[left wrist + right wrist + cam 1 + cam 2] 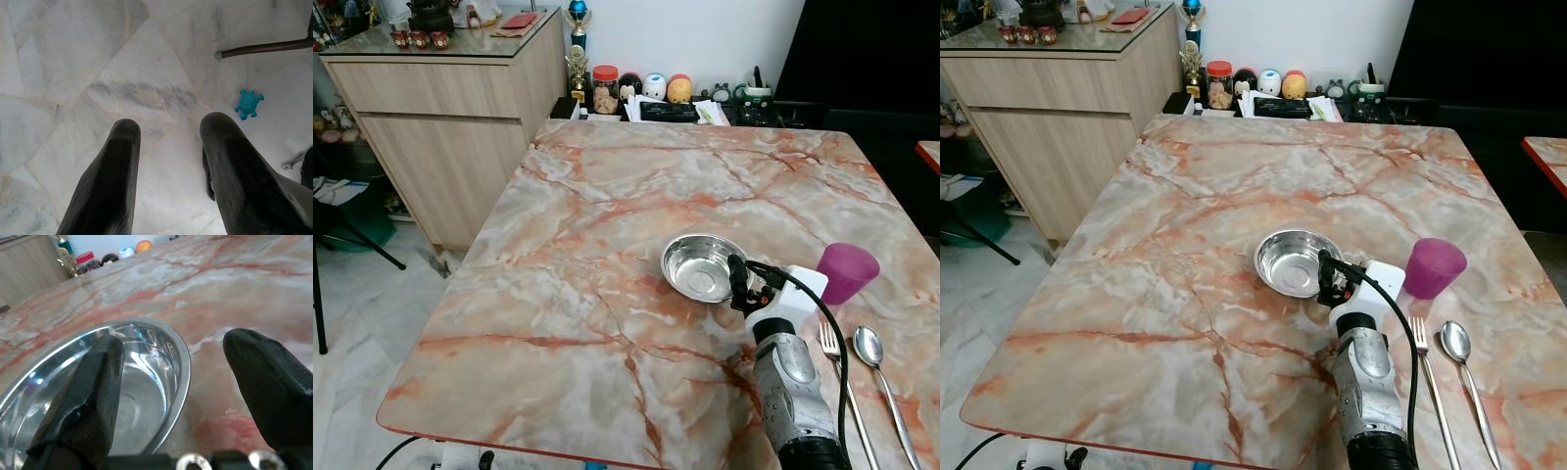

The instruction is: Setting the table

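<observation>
— One steel bowl (704, 266) sits right of centre on the marble bench (607, 225). How does it look?

— Round, shallow and polished, with a thin rolled rim. Its inside mirrors the room light, and nothing lies in it.

— Where is the right tool (168, 382)?

— At the bowl's near right rim. Its two black fingers (85, 396) are spread, one over the bowl's inside, the other outside the rim above bare marble. Whether either touches the steel cannot be told.

— What else is laid out?

— To the right of the bowl stands a purple cup (847, 271); what it holds cannot be told. Nearer the bench's front edge, a fork (844, 383) and a spoon (879, 369) lie side by side, the fork closer to the silver arm.

— And the left tool (168, 166)?

— It hangs over the pale floor (73, 63), fingers apart, gripping nothing. A small teal toy (248, 103) lies on the tiles.

— Anything behind the bench?

— A wooden cabinet (450, 117) at the left, and a jar (605, 89) among small figures against the wall.
</observation>
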